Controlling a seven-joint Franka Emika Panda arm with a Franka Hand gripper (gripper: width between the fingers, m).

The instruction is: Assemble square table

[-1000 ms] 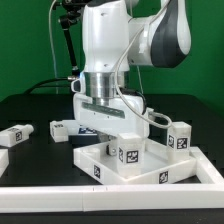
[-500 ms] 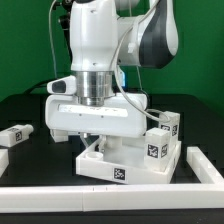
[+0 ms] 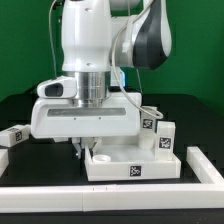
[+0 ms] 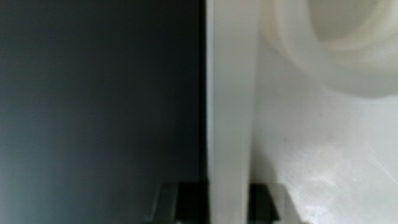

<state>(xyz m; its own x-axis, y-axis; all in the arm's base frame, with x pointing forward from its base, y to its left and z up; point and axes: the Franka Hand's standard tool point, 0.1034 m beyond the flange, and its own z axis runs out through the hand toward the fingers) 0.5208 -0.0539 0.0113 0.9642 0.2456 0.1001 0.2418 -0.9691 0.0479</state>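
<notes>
1. Robot arm (image 3: 95,50): white, standing upright over the middle of the scene, its wide wrist body directly above the gripper.
2. Black table (image 3: 40,165): it carries all the parts. In the wrist view it fills the side of the frame away from the panel.
3. Square table panel (image 3: 135,162): white, lying flat on the table. Its raised rim reaches up to the gripper, and the rest of the panel extends away from the hand toward the exterior view's right. A round recess (image 4: 338,45) sits just inside the rim, close to the hand.
4. Border bars (image 3: 60,190): long and white, lying in front of the hand and beyond the panel's far end, apart from the gripper.
5. Leg posts: one (image 3: 165,140) stands at the panel's far side from the hand. Another (image 3: 12,135) lies well apart on the hand's opposite side.
6. Tag (image 3: 133,172): black-and-white, on the panel's front wall.
7. Gripper (image 3: 85,150): closed. The wrist view shows the dark fingertips (image 4: 185,200) pinching the panel's thin rim wall between them.
</notes>
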